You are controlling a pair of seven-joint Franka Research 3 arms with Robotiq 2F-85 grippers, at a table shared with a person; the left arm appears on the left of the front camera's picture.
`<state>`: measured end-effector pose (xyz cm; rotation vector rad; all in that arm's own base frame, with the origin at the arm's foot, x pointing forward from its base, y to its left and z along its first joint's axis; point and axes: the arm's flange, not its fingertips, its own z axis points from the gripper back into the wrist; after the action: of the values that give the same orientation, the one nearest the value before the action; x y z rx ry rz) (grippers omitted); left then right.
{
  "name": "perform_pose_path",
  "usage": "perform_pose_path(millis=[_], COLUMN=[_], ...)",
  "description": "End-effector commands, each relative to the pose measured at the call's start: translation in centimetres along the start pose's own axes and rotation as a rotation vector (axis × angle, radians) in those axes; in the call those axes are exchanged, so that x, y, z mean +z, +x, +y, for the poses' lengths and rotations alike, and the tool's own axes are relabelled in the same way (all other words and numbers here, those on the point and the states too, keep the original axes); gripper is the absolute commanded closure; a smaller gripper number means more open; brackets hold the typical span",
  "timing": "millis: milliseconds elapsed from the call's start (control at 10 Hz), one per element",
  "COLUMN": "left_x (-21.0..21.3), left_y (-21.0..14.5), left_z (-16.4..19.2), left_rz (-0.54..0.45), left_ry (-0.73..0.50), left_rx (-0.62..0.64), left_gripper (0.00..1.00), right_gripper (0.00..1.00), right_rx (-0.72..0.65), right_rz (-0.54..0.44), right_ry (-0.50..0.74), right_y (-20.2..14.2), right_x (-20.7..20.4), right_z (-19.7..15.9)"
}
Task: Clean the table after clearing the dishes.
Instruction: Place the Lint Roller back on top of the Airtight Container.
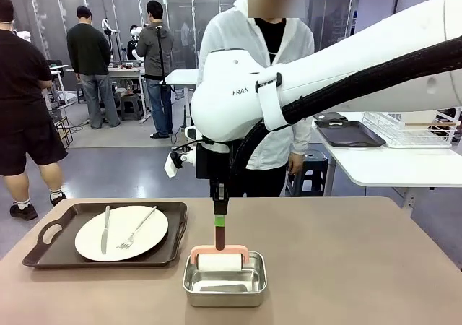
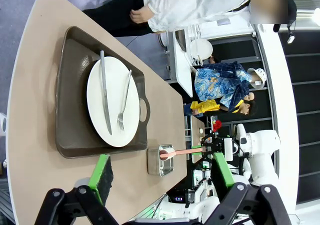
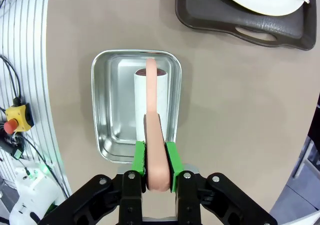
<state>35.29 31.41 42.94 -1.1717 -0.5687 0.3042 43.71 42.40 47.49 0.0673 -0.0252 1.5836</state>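
Over steel pan (image 3: 112, 110), right pincer (image 3: 155, 160) clamped on roller handle (image 3: 151, 100)

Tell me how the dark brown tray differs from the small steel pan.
The dark brown rectangular handled tray is larger and shallower than the shiny rectangular steel pan. The tray carries a round white plate with a metal fork and knife; the pan holds the white roll of a pink-handled roller, gripped by the right gripper. Both sit on the taupe table.
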Motion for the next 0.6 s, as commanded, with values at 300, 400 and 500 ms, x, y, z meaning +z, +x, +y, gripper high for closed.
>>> perform_pose_path(millis=[300, 400, 500], left_x=[0.3, 0.3, 0.3], left_y=[-0.1, -0.1, -0.1], left_z=[-0.1, -0.1, -0.1], left_rz=[-0.006, -0.006, -0.006], left_ry=[-0.013, -0.013, -0.013], left_rx=[-0.002, -0.002, -0.002], left_gripper=[0.00, 0.00, 0.00], right_gripper=[0.78, 0.78, 0.78], right_rx=[0.041, 0.038, 0.047], right_rz=[0.024, 0.027, 0.028], right_ry=[-0.020, -0.036, -0.038], right_y=[0.2, 0.0, -0.2], right_x=[-2.2, -2.8, -3.3], right_z=[-3.1, -3.5, -3.8])
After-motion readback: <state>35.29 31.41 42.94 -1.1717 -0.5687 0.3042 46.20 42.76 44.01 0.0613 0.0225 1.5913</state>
